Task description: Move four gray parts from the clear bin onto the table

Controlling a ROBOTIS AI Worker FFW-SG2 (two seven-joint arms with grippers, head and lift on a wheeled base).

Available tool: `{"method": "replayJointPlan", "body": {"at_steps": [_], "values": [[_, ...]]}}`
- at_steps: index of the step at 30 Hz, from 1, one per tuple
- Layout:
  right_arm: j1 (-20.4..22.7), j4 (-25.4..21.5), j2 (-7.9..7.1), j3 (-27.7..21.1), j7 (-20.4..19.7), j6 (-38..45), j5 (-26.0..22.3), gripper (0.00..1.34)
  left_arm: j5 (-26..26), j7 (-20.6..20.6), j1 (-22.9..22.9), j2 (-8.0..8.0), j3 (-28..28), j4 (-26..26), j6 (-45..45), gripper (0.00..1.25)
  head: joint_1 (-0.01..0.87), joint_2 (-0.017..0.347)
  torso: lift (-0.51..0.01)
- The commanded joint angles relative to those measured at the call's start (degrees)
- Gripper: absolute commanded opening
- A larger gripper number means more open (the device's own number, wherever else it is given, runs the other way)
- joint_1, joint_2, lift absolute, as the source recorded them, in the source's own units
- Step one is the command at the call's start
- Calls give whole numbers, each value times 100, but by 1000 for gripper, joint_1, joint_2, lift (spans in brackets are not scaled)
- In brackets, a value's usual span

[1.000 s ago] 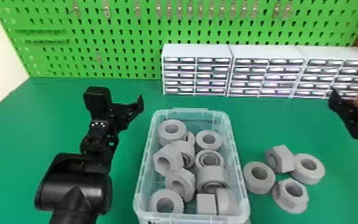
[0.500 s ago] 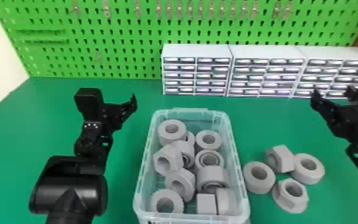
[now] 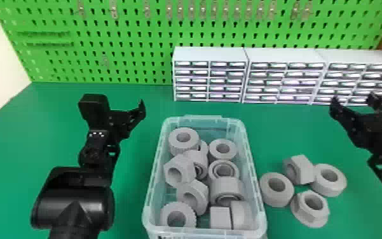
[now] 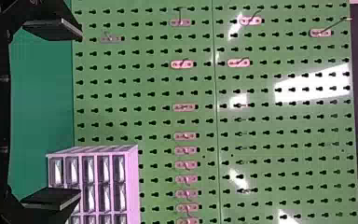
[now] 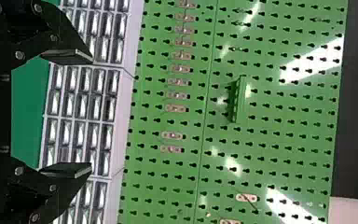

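Observation:
The clear bin (image 3: 253, 178) stands at the front centre, holding several gray parts, among them a ring (image 3: 180, 147) and a hexagonal nut (image 3: 180, 178). On the green table to its right lie a thick ring (image 3: 268, 192), a hex nut (image 3: 307, 168), another ring (image 3: 334, 187) and a flanged nut (image 3: 303, 211), close together. My left gripper (image 3: 117, 119) is left of the bin's far end, raised. Beyond the loose parts, at the right, is my right gripper (image 3: 353, 99). Both the left gripper (image 4: 80, 114) and the right gripper (image 5: 92, 113) stand open, holding nothing.
Small drawer cabinets (image 3: 210, 54) line the back of the table (image 3: 155, 101), in front of a green pegboard (image 3: 136, 41). Open table surface lies between the bin and the cabinets.
My right gripper has moved left, further in over the table. The left gripper has shifted slightly left, away from the bin. The gray parts have stayed put.

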Motion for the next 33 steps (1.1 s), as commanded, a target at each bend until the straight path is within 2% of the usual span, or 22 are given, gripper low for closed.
{"method": "replayJointPlan", "body": {"at_steps": [1, 33], "values": [[6, 0, -17, -8, -8, 30, 0, 884, 6, 0, 0, -15, 9, 0, -1, 1149, 693, 72, -52], [67, 9, -35, -17, 1, 92, -18, 884, 24, 61, 26, -15, -35, 9, -1, 1149, 693, 72, -52]]}}
